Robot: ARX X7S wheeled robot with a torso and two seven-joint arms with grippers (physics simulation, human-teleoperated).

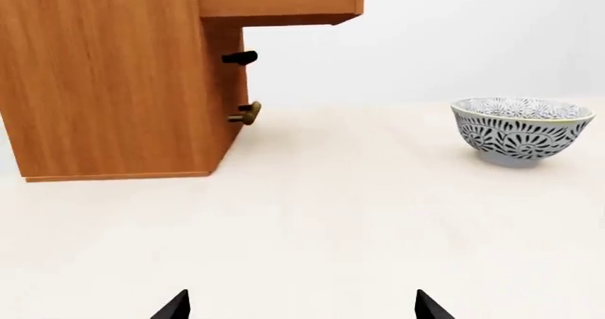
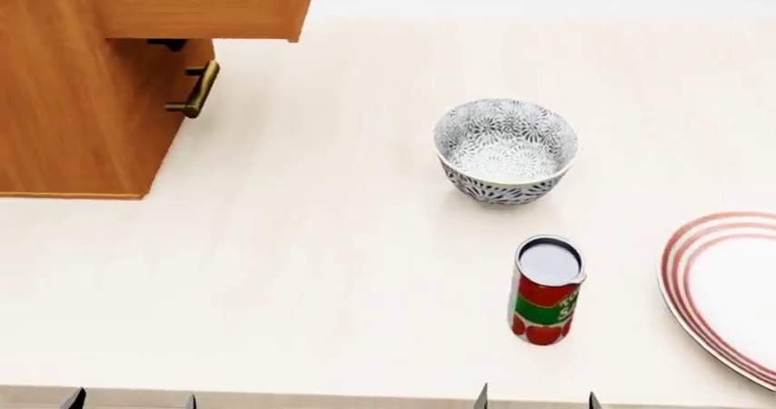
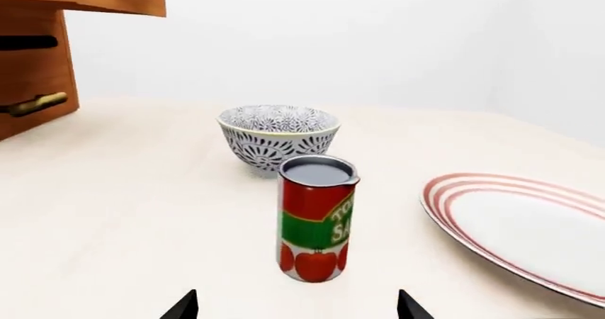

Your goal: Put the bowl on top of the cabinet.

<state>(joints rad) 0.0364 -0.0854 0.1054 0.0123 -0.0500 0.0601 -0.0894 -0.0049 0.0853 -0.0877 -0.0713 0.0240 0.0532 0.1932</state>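
Blue-grey patterned bowl (image 2: pixel 506 151) stands upright on the pale table (image 2: pixel 315 264), well apart from the wooden cabinet (image 2: pixel 73 91) at its 9 o'clock, tomato can (image 2: pixel 546 289) near at 6 o'clock; left gripper (image 1: pixel 300 306) and right gripper (image 3: pixel 296 306) both spread, holding nothing.

Left end effector (image 1: pixel 302 306) fingertips (image 1: pixel 175 306): two black, pointed, wedge-shaped tips, matte, no markings to be seen.
Right end effector (image 3: pixel 297 306) fingertips (image 3: pixel 183 306): two black triangular tips of the same shape, plain and unmarked.
Head view, left end effector (image 2: pixel 131 400): only two small dark grey tips show.
Head view, right end effector (image 2: pixel 537 398): two small dark grey tips alike.
Arms, torso, cables, screws: out of sight in every view.
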